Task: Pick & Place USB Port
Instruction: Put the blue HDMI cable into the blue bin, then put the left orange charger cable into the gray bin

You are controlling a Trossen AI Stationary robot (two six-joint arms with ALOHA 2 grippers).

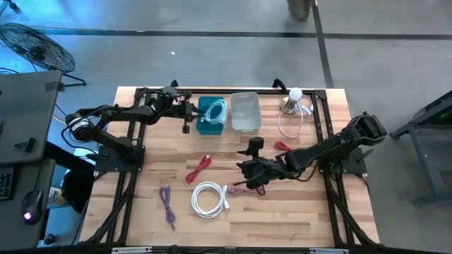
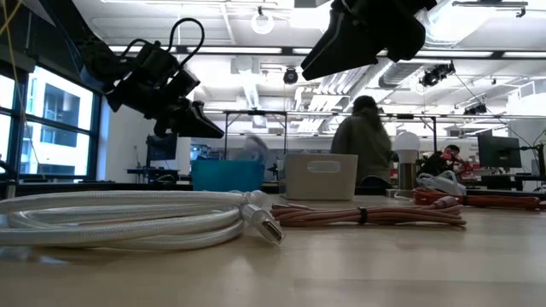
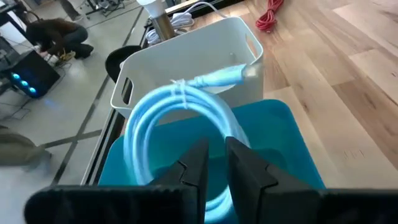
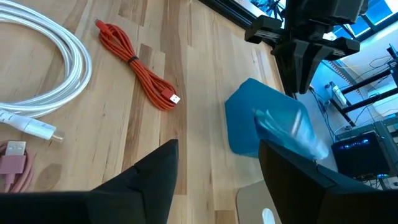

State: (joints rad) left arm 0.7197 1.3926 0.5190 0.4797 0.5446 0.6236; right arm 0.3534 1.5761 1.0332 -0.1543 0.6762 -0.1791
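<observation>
My left gripper [image 1: 186, 118] hung just above the teal bin [image 1: 210, 125] at the far side of the bench [image 1: 296, 212], its fingers [image 3: 198, 167] drawn nearly together with only a thin gap between them and nothing in their hold. The light blue USB cable [image 3: 180, 115] was still dropping, coiled, into that bin, its plug end up in the air by the white bin [image 1: 245, 111] just beside it.

My right gripper [image 1: 244, 169] hovered over the middle of the bench, spread wide and empty, above the pink cable [image 1: 244, 188]. Near it lay the white cable [image 1: 208, 198] in a coil, the red-orange cable [image 1: 199, 169] between it and the teal bin, and a purple cable [image 1: 167, 204] closer to the front edge. A lamp [image 1: 294, 99] with white cord stood past the white bin.
</observation>
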